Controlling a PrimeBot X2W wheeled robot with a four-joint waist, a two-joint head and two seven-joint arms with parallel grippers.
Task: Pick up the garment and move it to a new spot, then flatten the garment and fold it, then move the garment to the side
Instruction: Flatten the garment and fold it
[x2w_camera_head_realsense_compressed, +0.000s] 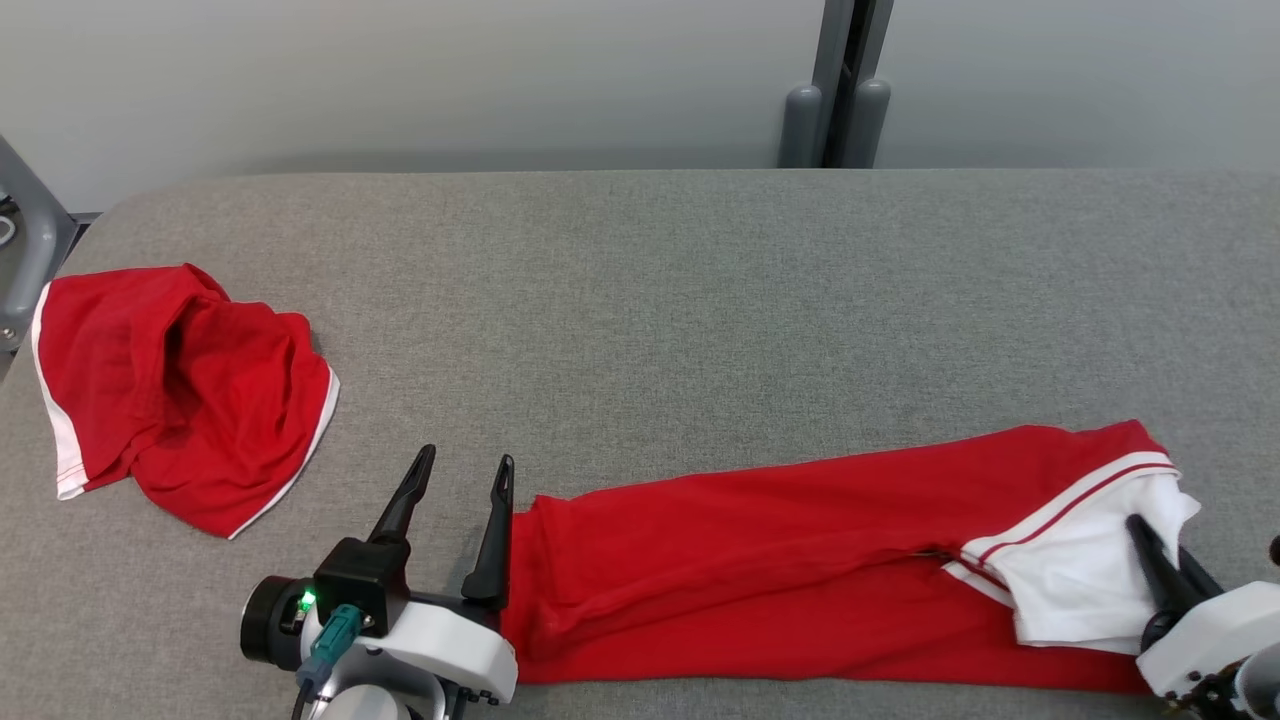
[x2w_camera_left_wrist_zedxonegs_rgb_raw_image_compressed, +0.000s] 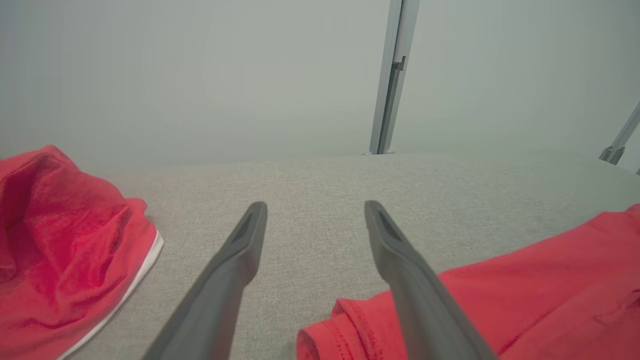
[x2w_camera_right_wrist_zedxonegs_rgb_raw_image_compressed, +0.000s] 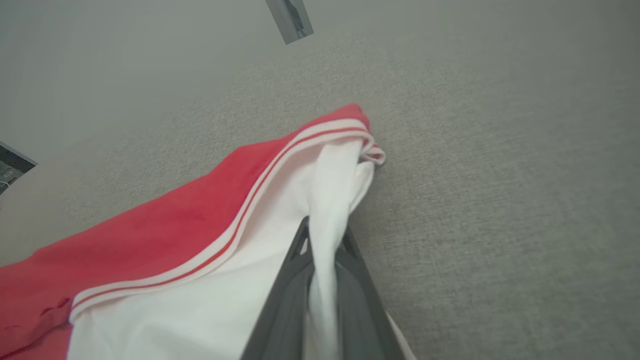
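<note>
A grey fabric-covered counter (x2w_camera_head_realsense_compressed: 700, 300) carries the work, with a pale wall behind it and a grey post (x2w_camera_head_realsense_compressed: 835, 90) rising past its far edge. Nothing lies between the two hands except cloth. There are two red pieces of clothing. A second red garment (x2w_camera_head_realsense_compressed: 170, 390) with a white edge sits crumpled at the far left, well apart from the other. The garment (x2w_camera_head_realsense_compressed: 780, 560) lies stretched out along the counter's near edge. Its long axis runs left to right, climbing slightly away from the robot toward the right. Its red hemmed end points left, and its white end with red-and-white striped trim points right. Two hands are in view. The left hand (x2w_camera_head_realsense_compressed: 467, 457) stands with its fingers spread wide and nothing between them, and its right finger is just beside the garment's left end. The right hand (x2w_camera_right_wrist_zedxonegs_rgb_raw_image_compressed: 325, 227) has its fingers pressed together on a fold of the white cloth at the garment's right end.
</note>
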